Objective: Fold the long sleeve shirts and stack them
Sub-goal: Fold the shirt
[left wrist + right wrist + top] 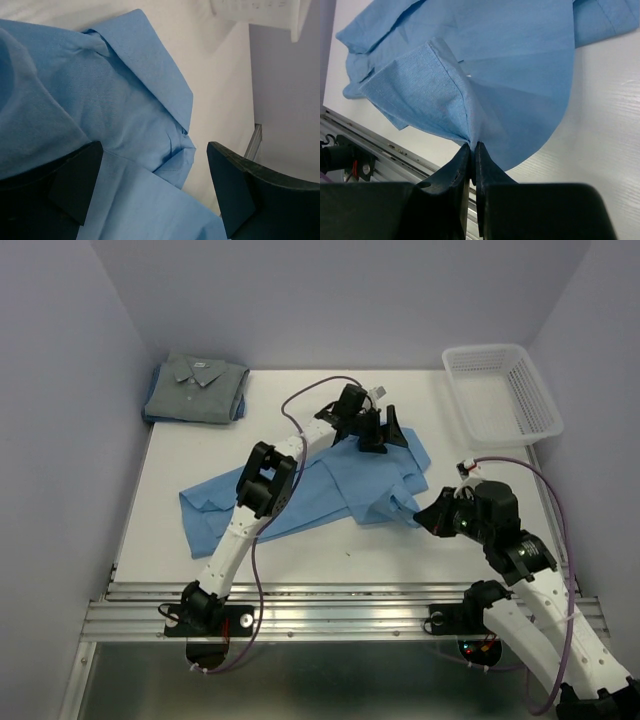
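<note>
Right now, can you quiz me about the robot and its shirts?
1. True or false: the right end effector is shut on the light blue shirt.
2. Which shirt lies folded in the far left corner? A: grey shirt. B: light blue shirt.
3. Fill in: the left end effector, over the light blue shirt, is ___.
Key: 1 true; 2 A; 3 open.
</note>
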You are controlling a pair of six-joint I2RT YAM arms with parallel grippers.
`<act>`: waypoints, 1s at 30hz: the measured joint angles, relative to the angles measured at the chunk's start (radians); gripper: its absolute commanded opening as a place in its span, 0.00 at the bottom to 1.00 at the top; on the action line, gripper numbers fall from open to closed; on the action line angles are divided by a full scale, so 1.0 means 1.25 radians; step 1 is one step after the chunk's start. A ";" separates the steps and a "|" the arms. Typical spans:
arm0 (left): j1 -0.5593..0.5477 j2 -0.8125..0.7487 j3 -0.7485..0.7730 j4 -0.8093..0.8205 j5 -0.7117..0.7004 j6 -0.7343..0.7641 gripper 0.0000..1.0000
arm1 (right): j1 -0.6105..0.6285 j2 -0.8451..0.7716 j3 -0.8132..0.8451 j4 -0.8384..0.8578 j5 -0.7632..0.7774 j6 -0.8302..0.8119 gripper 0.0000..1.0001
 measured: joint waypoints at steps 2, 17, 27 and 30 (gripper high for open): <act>0.008 0.022 0.014 0.044 0.022 -0.022 0.99 | 0.000 -0.011 0.001 -0.001 -0.003 0.003 0.01; -0.033 0.106 0.119 0.177 0.107 -0.118 0.99 | 0.000 -0.050 0.122 -0.038 0.121 -0.050 0.01; -0.022 -0.048 0.045 0.100 0.088 -0.095 0.99 | 0.000 0.060 0.189 0.101 0.088 -0.222 0.01; 0.021 -0.232 -0.014 0.024 0.046 -0.040 0.99 | 0.000 0.139 0.238 0.183 0.029 -0.319 0.01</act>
